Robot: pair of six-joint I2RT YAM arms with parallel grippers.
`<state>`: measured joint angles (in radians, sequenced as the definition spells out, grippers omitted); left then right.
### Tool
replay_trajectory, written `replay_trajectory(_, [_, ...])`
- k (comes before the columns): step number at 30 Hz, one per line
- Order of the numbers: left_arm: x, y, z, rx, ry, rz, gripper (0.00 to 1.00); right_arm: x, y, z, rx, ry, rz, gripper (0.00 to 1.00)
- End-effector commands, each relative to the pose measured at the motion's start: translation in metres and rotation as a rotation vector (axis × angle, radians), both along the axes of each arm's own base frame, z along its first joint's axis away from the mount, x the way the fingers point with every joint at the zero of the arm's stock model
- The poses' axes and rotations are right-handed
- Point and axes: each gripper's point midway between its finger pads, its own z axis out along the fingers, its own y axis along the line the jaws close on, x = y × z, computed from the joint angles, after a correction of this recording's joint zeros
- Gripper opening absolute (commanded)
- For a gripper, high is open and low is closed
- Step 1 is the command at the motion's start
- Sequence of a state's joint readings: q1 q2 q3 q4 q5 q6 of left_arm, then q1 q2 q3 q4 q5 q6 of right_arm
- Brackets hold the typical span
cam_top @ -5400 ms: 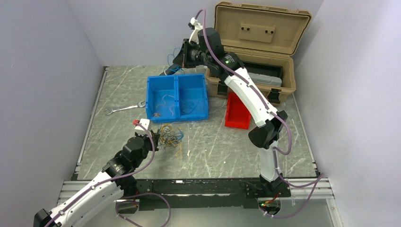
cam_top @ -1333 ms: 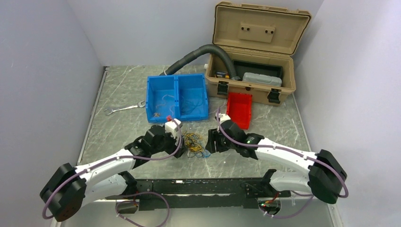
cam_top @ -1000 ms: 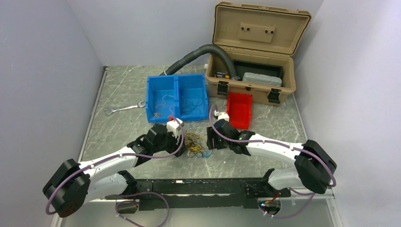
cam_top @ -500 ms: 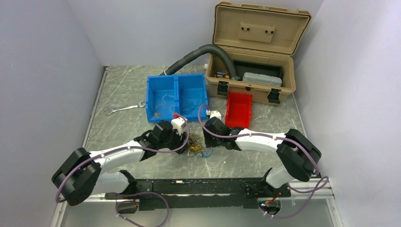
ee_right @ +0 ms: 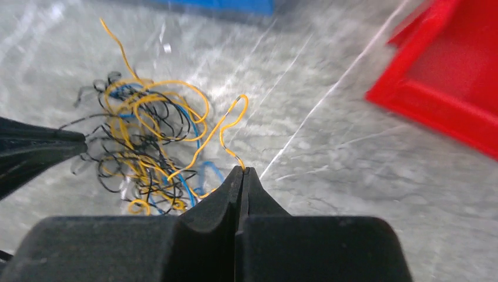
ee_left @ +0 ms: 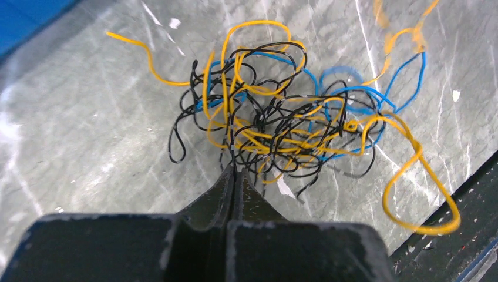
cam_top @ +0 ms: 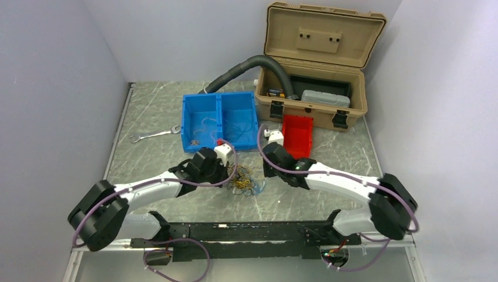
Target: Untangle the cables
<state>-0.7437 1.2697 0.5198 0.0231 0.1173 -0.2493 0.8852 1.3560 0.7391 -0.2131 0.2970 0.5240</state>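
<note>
Working from my left: the wrench lies at about ten o'clock from the knot, well apart from it. My left gripper is clenched flat, its tips pressed together at the nine o'clock side of the cables. A black strand runs straight into the pinch, so I judge it has that strand. The cables sit as one loose snarl of yellow, blue and black on the table, at six o'clock from the blue bin and between the two grippers. At three o'clock of the snarl my right gripper is also squeezed tight, on the end of a yellow strand that loops away from the heap. The red tray lies beyond it at about two o'clock.

I read this as the start of a pull-apart: a strand is gripped on each side and nothing is separated yet. Next I'd draw the arms apart slowly, left toward nine and right toward three. I'd watch that the yellow slides out rather than dragging the whole knot along. Wires this thin may slip from the pinch.
</note>
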Motion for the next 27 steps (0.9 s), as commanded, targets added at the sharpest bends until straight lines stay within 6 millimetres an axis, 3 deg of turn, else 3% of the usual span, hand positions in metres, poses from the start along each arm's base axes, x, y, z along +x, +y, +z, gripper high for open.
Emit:
replay_trajectory(1, [0.013, 0.013, 0.032, -0.045, -0.129, 0.098, 0.0, 0.016, -0.023, 0.069, 0.054, -0.172, -0.133, 0.0])
replay_trajectory(6, [0.016, 0.04, 0.06, -0.119, -0.273, 0.221, 0.0, 0.014, -0.052, 0.122, 0.117, -0.29, -0.224, 0.0])
replay_trajectory(12, [0.015, 0.069, 0.078, -0.176, -0.373, 0.349, 0.0, 0.006, -0.086, 0.174, 0.193, -0.39, -0.33, 0.0])
replay_trajectory(17, [0.014, 0.094, 0.094, -0.23, -0.452, 0.466, 0.0, -0.005, -0.133, 0.217, 0.253, -0.495, -0.485, 0.0])
replay_trajectory(24, [0.014, 0.102, 0.097, -0.256, -0.478, 0.506, 0.0, -0.026, -0.188, 0.254, 0.294, -0.596, -0.635, 0.0])
replay_trajectory(27, [0.015, 0.105, 0.088, -0.196, -0.443, 0.523, 0.0, -0.035, -0.219, 0.263, 0.244, -0.619, -0.747, 0.0])
